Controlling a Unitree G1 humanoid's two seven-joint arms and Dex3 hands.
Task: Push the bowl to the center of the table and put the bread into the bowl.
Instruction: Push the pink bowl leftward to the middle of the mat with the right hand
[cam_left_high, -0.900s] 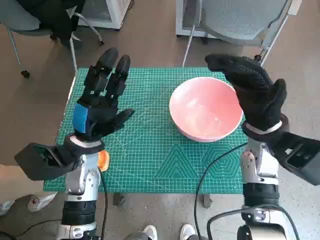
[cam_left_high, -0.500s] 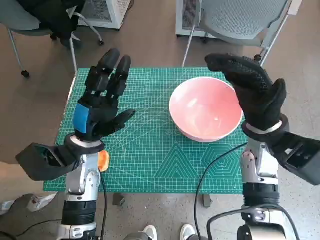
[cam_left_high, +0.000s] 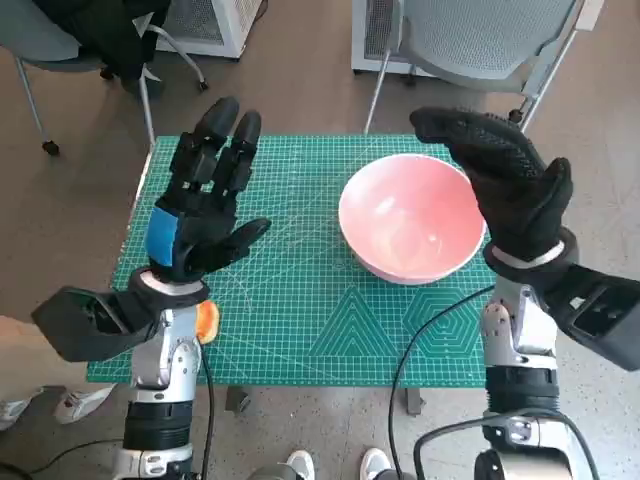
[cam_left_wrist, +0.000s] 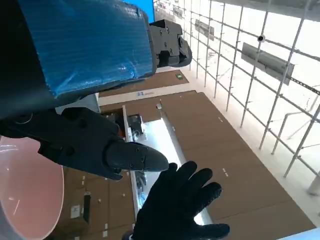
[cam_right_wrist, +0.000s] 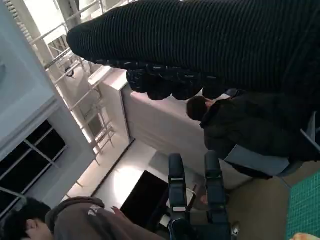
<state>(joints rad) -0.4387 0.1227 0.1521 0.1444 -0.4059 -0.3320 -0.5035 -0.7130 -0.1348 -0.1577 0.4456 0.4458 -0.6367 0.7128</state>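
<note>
A pink bowl (cam_left_high: 408, 216) stands on the green cutting mat (cam_left_high: 300, 300), right of its middle; its rim also shows in the left wrist view as the bowl (cam_left_wrist: 25, 200). My right hand (cam_left_high: 505, 180) is raised beside the bowl's right rim, fingers spread, holding nothing. My left hand (cam_left_high: 205, 200) is lifted over the mat's left part, fingers apart and empty. A small orange piece of bread (cam_left_high: 207, 320) peeks out from under my left wrist near the mat's left front; the arm hides most of it.
The mat covers a small table whose edges lie close on all sides. A grey chair (cam_left_high: 470, 40) stands behind the table and another chair (cam_left_high: 90, 40) at back left. A black cable (cam_left_high: 420, 340) crosses the mat's front right. A person (cam_right_wrist: 75, 220) shows in the right wrist view.
</note>
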